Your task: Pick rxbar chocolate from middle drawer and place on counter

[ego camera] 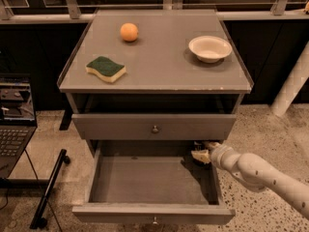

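Your gripper (200, 155) sits in the back right corner of the open middle drawer (145, 180). The rxbar chocolate (198, 146) seems to be the small pale shape right at its tip, by the rear wall. You cannot tell whether the jaws clasp it. The table (159, 64) carries a sponge (105, 68).

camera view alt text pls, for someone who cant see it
A robot arm reaches in from the right, its tool at the back right corner of the pulled-out grey middle drawer. On the counter above sit a green-and-yellow sponge, an orange and a white bowl.
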